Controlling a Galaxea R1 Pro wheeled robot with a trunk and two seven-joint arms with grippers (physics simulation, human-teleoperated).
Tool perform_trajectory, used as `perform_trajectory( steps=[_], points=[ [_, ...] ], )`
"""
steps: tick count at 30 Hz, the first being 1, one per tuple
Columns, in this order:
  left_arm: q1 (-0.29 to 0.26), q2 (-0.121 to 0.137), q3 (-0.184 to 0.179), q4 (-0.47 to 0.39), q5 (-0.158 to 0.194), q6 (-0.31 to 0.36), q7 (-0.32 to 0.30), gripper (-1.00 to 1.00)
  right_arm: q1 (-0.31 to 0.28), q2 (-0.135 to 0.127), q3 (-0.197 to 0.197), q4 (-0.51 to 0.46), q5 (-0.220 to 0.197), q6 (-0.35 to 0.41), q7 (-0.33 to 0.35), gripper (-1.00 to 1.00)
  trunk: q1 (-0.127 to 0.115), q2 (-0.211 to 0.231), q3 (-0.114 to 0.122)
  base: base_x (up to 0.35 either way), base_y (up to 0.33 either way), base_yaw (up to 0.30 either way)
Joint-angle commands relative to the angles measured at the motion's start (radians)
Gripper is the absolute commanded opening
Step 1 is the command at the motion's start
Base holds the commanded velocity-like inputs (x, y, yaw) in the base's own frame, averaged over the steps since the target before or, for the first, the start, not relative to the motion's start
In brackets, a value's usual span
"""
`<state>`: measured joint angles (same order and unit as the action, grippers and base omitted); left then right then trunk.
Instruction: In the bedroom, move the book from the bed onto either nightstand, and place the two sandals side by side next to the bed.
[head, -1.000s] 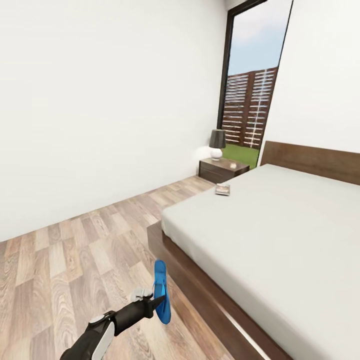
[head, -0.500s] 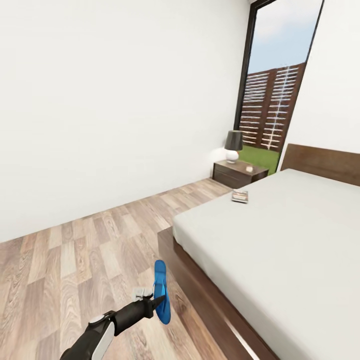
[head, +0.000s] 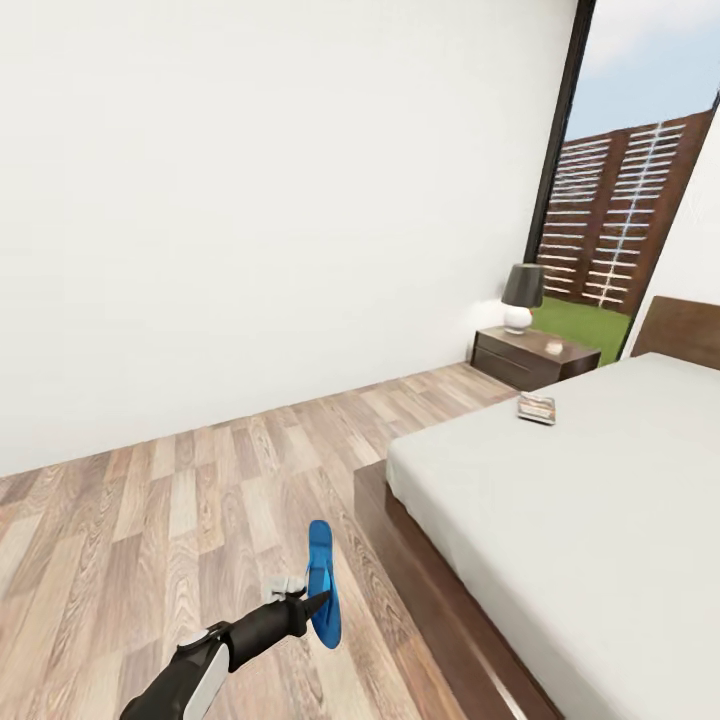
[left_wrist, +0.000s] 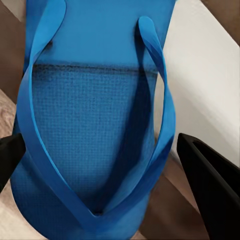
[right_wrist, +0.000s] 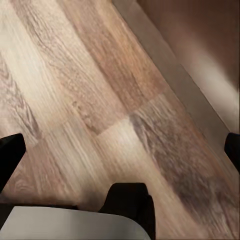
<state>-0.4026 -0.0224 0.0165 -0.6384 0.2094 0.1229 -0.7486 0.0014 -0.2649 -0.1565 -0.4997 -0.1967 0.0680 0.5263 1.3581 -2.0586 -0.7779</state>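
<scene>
While the left tool (head: 312, 600) grips a sandal (head: 322, 583), wood floor (head: 200, 500) borders the bed (head: 560, 500).

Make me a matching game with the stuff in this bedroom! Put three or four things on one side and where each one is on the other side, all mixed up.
Things:
1. sandal
2. book
3. lamp
4. nightstand

Places:
A. on the bed's mattress, near its edge
B. on the wood floor between the bed and the white wall
C. held up on edge in the left gripper, above the floor
D. standing on top of the nightstand

Right pairs: 1-C, 2-A, 3-D, 4-B
</scene>
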Motion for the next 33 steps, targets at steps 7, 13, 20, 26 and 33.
perform_trajectory(
  steps=[7, 13, 20, 26, 33],
  points=[
    [-0.001, -0.001, 0.002, 0.000, 0.010, 0.010, -0.005, -1.00, 0.000, 0.000, -0.004, -0.001, -0.009, 0.007, 0.006, 1.00, 0.000, 0.000, -0.001, 0.215, 0.000, 0.292],
    [-0.001, -0.001, 0.002, 0.000, 0.010, 0.009, -0.005, -1.00, 0.000, 0.000, -0.003, -0.001, -0.009, 0.007, 0.006, 1.00, 0.000, 0.000, -0.001, 0.021, 0.000, 0.233],
    [-0.001, -0.001, 0.002, 0.000, 0.010, 0.009, -0.005, -1.00, 0.000, 0.000, -0.003, -0.001, -0.009, 0.007, 0.006, 1.00, 0.000, 0.000, -0.001, 0.001, 0.000, 0.041],
    [-0.001, -0.001, 0.002, 0.000, 0.010, 0.009, -0.005, -1.00, 0.000, 0.000, -0.003, -0.001, -0.009, 0.007, 0.006, 1.00, 0.000, 0.000, -0.001, 0.000, 0.000, 0.207],
    [-0.001, -0.001, 0.002, 0.000, 0.010, 0.009, -0.005, -1.00, 0.000, 0.000, -0.003, -0.001, -0.009, 0.007, 0.006, 1.00, 0.000, 0.000, -0.001, 0.000, 0.000, 0.266]
  ],
)
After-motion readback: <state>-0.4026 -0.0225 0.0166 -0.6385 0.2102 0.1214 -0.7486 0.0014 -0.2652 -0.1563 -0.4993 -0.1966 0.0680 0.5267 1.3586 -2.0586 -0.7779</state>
